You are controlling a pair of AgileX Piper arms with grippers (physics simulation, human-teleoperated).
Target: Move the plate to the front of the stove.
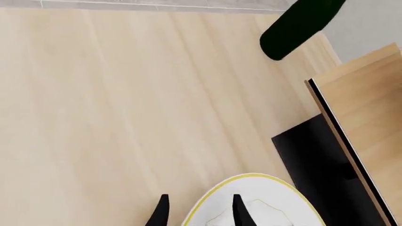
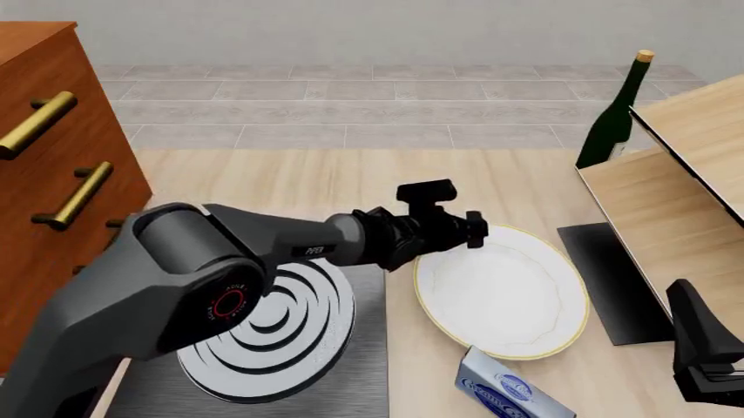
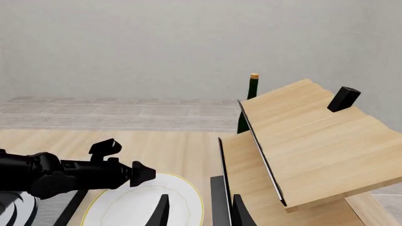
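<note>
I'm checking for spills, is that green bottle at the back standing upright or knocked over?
Upright. In the front view the green bottle stands on the table with its cork on top, beside the wooden shelf.

High front view over both arms; close wrist views, all sharing the plate [image 2: 503, 290]

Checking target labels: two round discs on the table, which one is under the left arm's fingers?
The round white plate with the thin yellow-gold rim, right of the stove; the left gripper sits at its far-left rim. The other disc, the silver ringed burner, lies on the flat black stove.
</note>
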